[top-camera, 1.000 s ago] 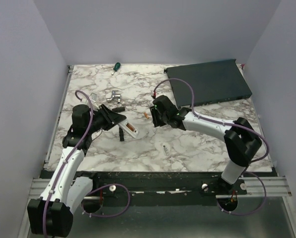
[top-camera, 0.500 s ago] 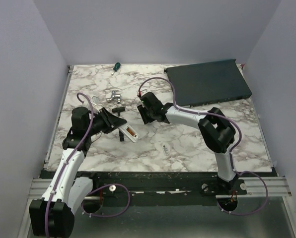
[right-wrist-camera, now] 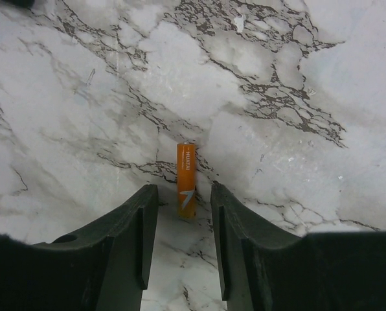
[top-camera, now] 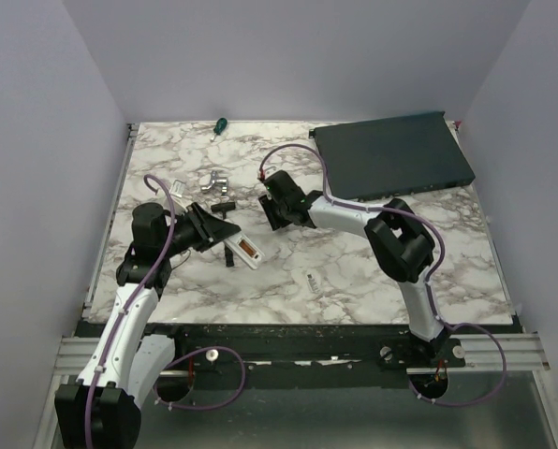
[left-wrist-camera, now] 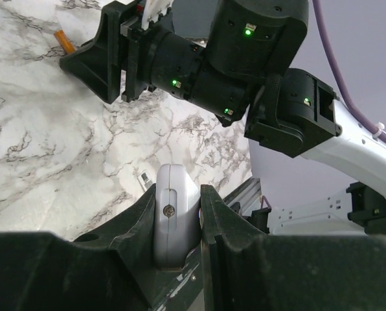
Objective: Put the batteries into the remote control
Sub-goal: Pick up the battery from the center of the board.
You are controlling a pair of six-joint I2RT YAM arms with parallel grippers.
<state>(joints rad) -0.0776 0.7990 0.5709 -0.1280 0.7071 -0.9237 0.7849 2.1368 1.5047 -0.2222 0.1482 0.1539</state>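
My left gripper is shut on the remote control, a white bar held up off the marble with an orange patch on its upper face. In the left wrist view its rounded end sits clamped between my left gripper's jaws. One of the batteries, slim and orange, lies flat on the marble and also shows past the remote. My right gripper is open and low over it, a finger on each side of its near end, not touching. From above my right gripper hides that battery.
A large dark flat box lies at the back right. A green-handled screwdriver is at the far edge. A silver bracket lies behind the remote, and a black hammer lies behind and partly under it. A small white part lies nearer the front.
My right arm has swung left and folded, bringing its gripper over the battery on the marble. My left gripper has stayed shut on the remote, shifting only slightly.
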